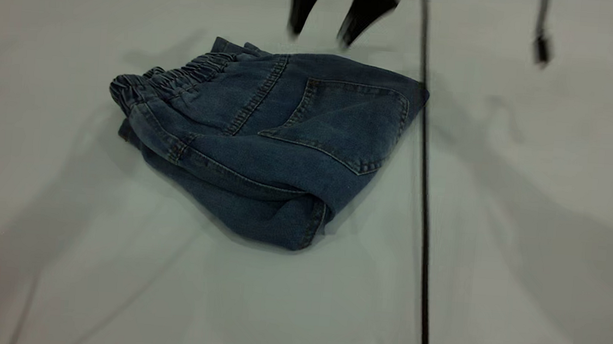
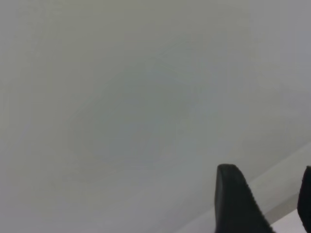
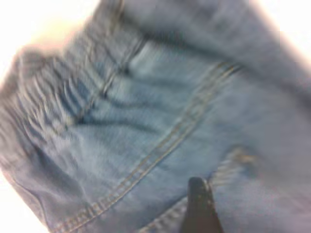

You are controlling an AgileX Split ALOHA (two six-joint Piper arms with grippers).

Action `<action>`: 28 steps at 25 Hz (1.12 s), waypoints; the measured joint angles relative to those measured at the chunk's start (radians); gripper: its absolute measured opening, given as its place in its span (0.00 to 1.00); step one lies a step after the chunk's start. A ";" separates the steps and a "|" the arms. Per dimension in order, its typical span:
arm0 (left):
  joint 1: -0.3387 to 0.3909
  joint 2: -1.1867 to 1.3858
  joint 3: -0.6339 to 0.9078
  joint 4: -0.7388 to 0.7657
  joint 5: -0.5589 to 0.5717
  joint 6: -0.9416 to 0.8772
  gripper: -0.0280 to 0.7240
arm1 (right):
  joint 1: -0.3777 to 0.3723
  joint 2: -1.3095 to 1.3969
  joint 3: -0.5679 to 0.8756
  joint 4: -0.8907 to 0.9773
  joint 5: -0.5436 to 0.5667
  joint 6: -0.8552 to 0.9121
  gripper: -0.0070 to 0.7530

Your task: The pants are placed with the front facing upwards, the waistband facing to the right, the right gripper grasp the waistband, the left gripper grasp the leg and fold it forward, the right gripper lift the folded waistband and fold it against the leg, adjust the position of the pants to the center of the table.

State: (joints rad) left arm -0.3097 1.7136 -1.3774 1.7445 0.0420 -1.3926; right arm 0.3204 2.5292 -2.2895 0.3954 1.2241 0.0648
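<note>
At the left of the folded bundle in the exterior view, the waistband (image 1: 182, 77) bunches in gathered ruffles, lying over the layers beneath it, which suggests both folds are done and only centring remains. The pants (image 1: 270, 142) sit in the upper middle of the table (image 1: 523, 265), back pocket upward, the doubled edge nearest the lower frame.

Above them, at the top centre, the right gripper (image 1: 320, 31) hangs with its two dark fingers parted and holding nothing, clear of the denim; its body is cut off by the frame. Its wrist view looks closely down on the pants and shows only one fingertip.

The left gripper (image 2: 265, 204) appears only in its own wrist view, fingers spread over bare table.
</note>
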 joint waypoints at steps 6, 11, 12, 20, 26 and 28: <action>-0.002 0.058 0.063 0.002 -0.097 -0.031 0.46 | -0.108 -0.171 -0.008 -0.001 0.002 -0.107 0.58; -0.004 0.156 0.098 0.002 -0.113 -0.027 0.46 | -0.159 -0.328 -0.095 -0.003 -0.047 -0.196 0.58; -0.004 0.181 0.100 0.002 -0.118 -0.027 0.46 | -0.168 -0.360 -0.124 -0.003 -0.049 -0.205 0.58; -0.004 0.352 0.198 0.002 -0.107 0.048 0.45 | -0.214 -0.542 -0.362 -0.101 -0.039 -0.218 0.58; -0.013 0.381 0.268 0.000 -0.092 0.067 0.42 | -0.213 -0.576 -0.394 -0.182 -0.052 -0.212 0.58; -0.013 0.395 0.278 0.000 -0.091 0.056 0.41 | -0.214 -0.572 -0.390 -0.180 -0.052 -0.208 0.58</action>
State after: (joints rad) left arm -0.3225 2.1091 -1.0990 1.7441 -0.0489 -1.3365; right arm 0.1068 1.9570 -2.6790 0.2153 1.1725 -0.1433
